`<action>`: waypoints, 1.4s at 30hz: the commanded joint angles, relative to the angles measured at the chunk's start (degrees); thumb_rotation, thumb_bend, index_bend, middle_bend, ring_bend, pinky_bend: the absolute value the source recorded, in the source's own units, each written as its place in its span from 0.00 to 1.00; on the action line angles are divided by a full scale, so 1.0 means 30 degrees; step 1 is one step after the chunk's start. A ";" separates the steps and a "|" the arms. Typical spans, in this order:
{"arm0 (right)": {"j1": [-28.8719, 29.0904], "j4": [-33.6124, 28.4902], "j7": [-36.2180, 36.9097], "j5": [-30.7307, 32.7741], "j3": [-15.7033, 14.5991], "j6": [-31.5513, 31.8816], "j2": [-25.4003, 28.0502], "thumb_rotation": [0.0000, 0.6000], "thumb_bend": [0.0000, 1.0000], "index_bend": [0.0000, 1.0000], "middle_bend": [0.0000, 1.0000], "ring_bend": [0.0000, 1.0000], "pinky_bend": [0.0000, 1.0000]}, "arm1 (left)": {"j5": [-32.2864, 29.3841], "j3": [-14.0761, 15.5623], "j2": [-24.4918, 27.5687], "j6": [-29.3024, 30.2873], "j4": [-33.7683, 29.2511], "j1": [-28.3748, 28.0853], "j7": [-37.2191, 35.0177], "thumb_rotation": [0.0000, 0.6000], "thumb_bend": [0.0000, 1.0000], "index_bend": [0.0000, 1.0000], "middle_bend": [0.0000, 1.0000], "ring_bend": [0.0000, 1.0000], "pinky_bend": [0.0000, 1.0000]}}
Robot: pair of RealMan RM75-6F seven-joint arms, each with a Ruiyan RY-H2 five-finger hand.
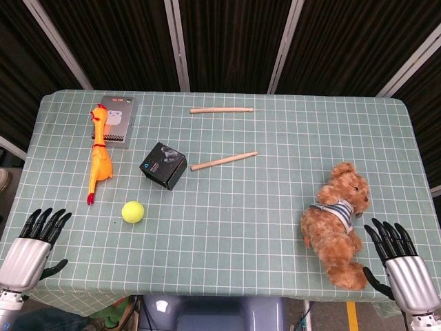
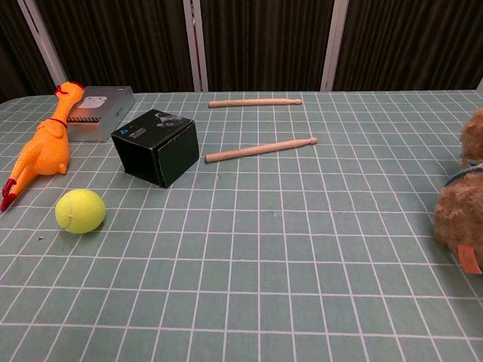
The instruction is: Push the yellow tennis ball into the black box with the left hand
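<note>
Yellow tennis ball point(image 1: 133, 212) on tablecloth, near closed black box point(image 1: 164, 165)

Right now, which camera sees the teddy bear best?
The head view. It shows the whole teddy bear lying on the table beside the right hand. The chest view catches only a brown furry edge of it, cut off at the picture's right side.

Bright, even overhead light, soft short shadows, both views sharp, backdrop dark.

Green checked tablecloth point(image 2: 302, 249). Yellow tennis ball point(image 2: 79, 210), near-left. Black box point(image 2: 156, 146) just behind it. Rubber chicken point(image 2: 44, 148), far left. Grey box point(image 2: 102, 102). Two drumsticks point(image 2: 260, 151) point(image 2: 255, 102). Teddy bear point(image 2: 462, 204), partly cut off at right.
</note>
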 commanded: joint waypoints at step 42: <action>-0.0182 0.0062 0.1037 0.0255 0.0108 0.0414 0.0416 1.00 0.34 0.00 0.00 0.00 0.00 | -0.3682 -0.0803 -0.5153 -0.9457 0.2464 -0.4337 0.4782 1.00 0.44 0.53 0.65 0.34 0.51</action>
